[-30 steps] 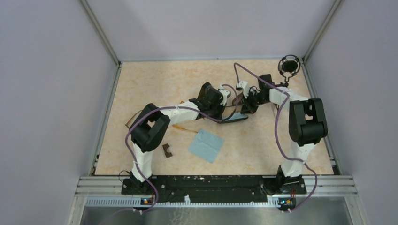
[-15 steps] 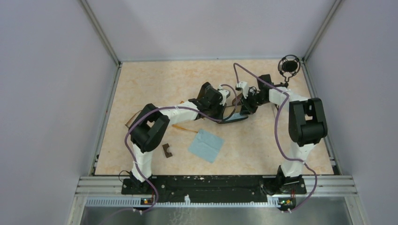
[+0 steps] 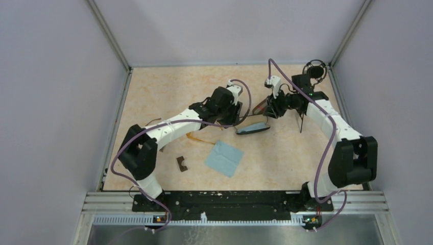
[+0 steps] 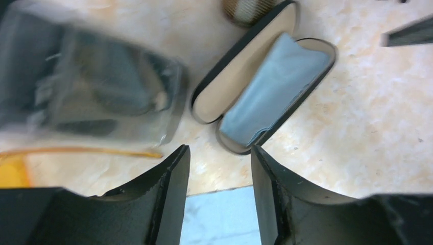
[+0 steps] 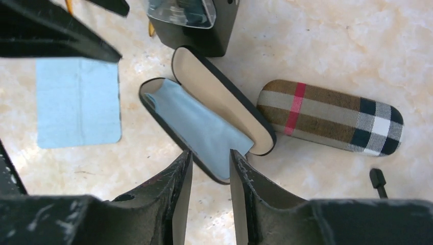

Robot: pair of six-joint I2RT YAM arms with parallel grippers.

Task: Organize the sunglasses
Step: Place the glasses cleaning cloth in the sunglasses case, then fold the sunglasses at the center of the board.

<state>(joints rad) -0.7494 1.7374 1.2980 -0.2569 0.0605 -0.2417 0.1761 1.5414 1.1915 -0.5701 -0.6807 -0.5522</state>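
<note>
Change over the last second: both arms have pulled up and apart from the hard case (image 3: pixel 253 128). It now lies free on the desk (image 3: pixel 168 87), lid open, with a blue cloth (image 5: pixel 196 120) inside. The left claw (image 4: pixel 219 153) is half parted and the right claw (image 5: pixel 210 153) narrower; both are empty. The amber sunglasses (image 4: pixel 92 151) rest on the desk at the case's 9 o'clock, partly under the left arm. The brown pair cannot be placed. Judgement: the case is ready, and no pair is stowed yet.
</note>
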